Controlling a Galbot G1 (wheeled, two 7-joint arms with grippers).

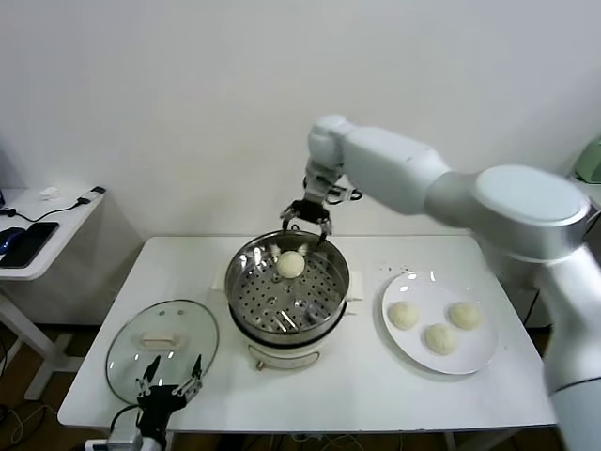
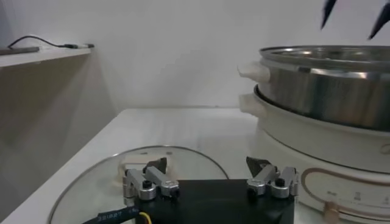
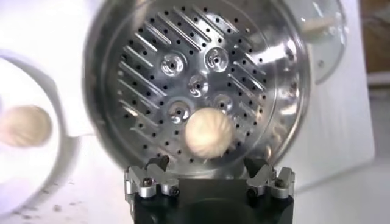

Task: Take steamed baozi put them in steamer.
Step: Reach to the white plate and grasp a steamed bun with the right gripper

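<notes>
Risk lies with the right gripper (image 1: 307,222), jaws spread and empty just above the steamer (image 1: 246,287) rim: lifting away carelessly, it could clip that rim or nudge the bun (image 1: 290,264) resting on the tray, while three buns (image 1: 437,326) wait on the plate (image 1: 484,357) and the left gripper (image 1: 169,386) idles open by the lid (image 1: 127,348).
</notes>
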